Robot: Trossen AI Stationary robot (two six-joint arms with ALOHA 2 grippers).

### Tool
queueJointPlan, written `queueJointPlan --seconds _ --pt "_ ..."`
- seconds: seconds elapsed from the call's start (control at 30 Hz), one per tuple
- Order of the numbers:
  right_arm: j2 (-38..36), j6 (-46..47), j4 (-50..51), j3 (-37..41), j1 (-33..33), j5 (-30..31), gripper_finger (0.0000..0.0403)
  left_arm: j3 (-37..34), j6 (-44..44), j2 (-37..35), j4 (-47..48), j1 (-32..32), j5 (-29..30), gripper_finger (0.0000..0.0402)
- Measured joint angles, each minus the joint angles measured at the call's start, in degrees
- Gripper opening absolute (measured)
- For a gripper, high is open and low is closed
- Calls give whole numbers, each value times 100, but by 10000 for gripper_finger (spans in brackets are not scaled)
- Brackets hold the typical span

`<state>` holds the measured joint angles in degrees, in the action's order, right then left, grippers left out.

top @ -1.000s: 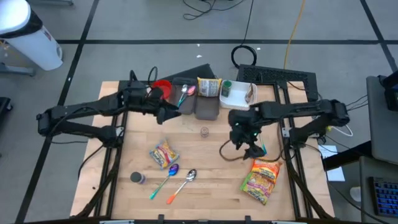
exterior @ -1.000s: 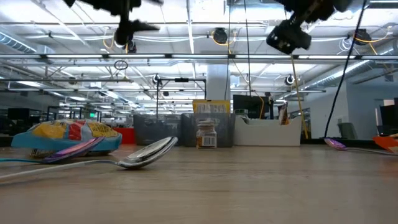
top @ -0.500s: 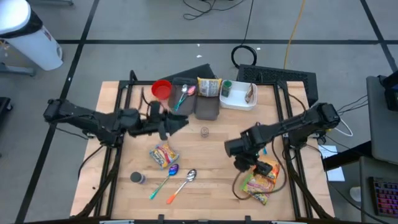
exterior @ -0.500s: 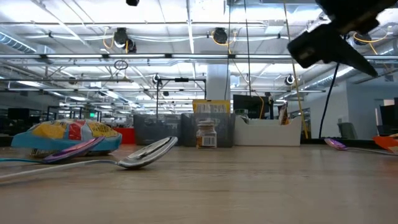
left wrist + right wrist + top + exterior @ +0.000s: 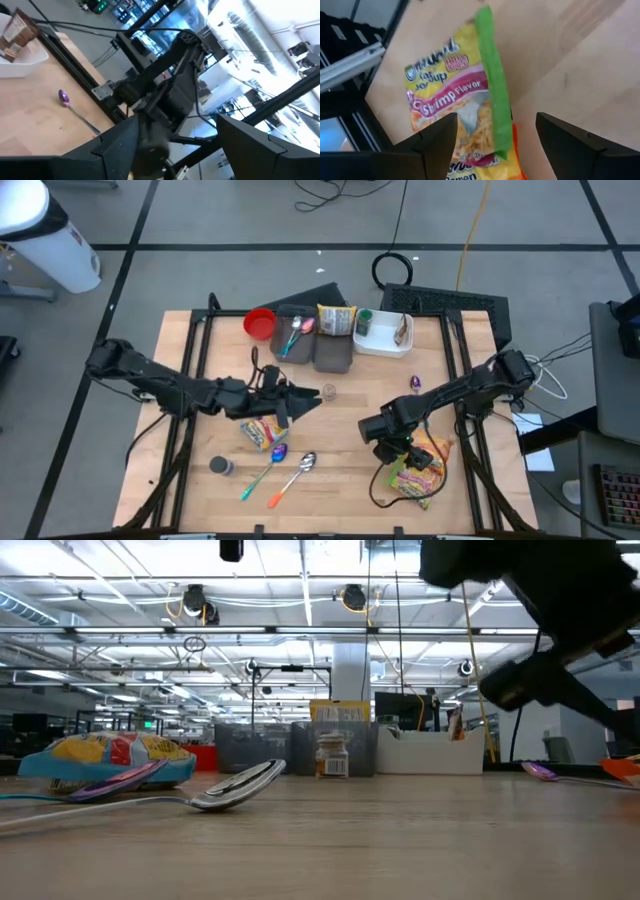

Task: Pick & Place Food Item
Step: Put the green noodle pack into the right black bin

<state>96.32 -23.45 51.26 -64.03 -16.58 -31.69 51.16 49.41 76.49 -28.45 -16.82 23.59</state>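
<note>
Toward the lower right of the high view, the right tool (image 5: 398, 452) is hanging over the near edge of the yellow plastic ramen packet with green trim and shrimp-flavour lettering (image 5: 420, 468), which is lying flat on the light wooden bench (image 5: 340, 430) beside the dark frame rail. Its wrist view is looking straight down on that packet (image 5: 462, 107), with both dark fingers spread wide at the lower corners of the frame and nothing between them, so the tool is released and seems lined up to straddle the packet for a grasp; that step is not yet done, in my judgement.

At centre left of the high view, the left tool (image 5: 297, 406) is reaching across the middle of the bench, just above a second, smaller yellow snack packet (image 5: 262, 428). Its wrist view is showing its fingers apart and empty, pointing level across the bench toward the other arm, which suggests it is only waiting clear of the work.

Along the upper edge of the bench are sitting a red round bowl (image 5: 260, 323), two grey bins (image 5: 333, 356) and a white rectangular tray (image 5: 383, 338), likely the places meant to receive food. Near the lower left are lying a blue-handled spoon (image 5: 265, 468) and an orange-handled metal spoon (image 5: 295, 475)
</note>
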Motion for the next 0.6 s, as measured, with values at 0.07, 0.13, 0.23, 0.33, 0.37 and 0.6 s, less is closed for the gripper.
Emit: queueJointPlan --seconds 0.07,0.13,0.23,0.33,0.37,0.6 --pt "117 -20 50 2 0 -19 263 0 2 6 -2 2 -90 273" --pt "213 -103 58 0 7 -204 263 0 -39 5 -23 0 -152 273" --pt "369 -187 72 0 0 -301 263 0 -111 4 -18 2 -221 273" --pt "544 -266 83 0 -11 -310 263 0 -166 4 -15 2 -257 273" --pt "594 -268 87 2 -15 -308 263 0 -169 4 -13 2 -258 273" --pt "660 -246 154 0 14 -316 221 0 -260 4 -2 2 -273 273"
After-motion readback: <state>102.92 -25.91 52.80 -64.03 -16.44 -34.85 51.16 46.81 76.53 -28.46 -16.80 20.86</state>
